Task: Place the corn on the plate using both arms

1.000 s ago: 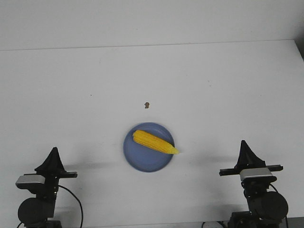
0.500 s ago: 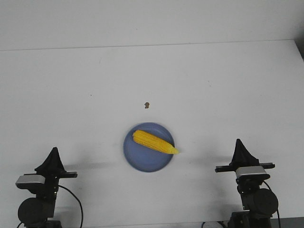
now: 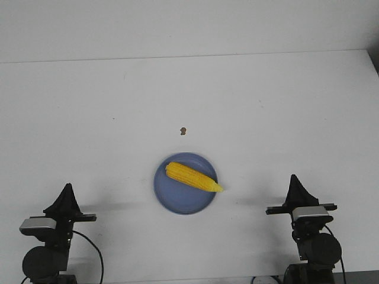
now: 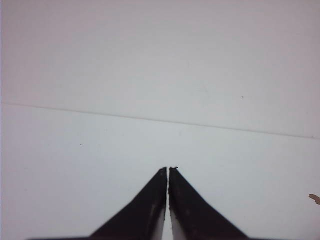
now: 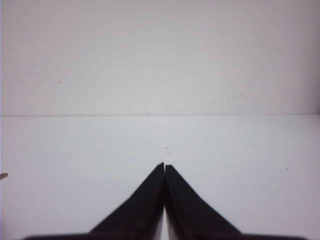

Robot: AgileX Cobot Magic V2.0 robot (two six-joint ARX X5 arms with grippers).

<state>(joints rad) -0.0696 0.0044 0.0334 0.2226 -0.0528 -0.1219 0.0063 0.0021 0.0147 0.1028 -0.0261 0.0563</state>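
The yellow corn (image 3: 193, 177) lies across the blue plate (image 3: 172, 194) in the front view, its pointed end over the plate's right rim. My left gripper (image 3: 67, 187) is at the front left, shut and empty, far from the plate; its fingers meet in the left wrist view (image 4: 167, 169). My right gripper (image 3: 293, 177) is at the front right, shut and empty, to the right of the plate; it also shows shut in the right wrist view (image 5: 164, 165). Neither wrist view shows the corn, but a sliver of the plate shows at the left edge of the right one.
A tiny brown speck (image 3: 183, 131) lies on the white table behind the plate; it also shows at the edge of the left wrist view (image 4: 314, 198). The table's far edge (image 3: 189, 56) runs across the back.
My right gripper has moved a little left and down. The left arm, the corn and the plate have not moved.
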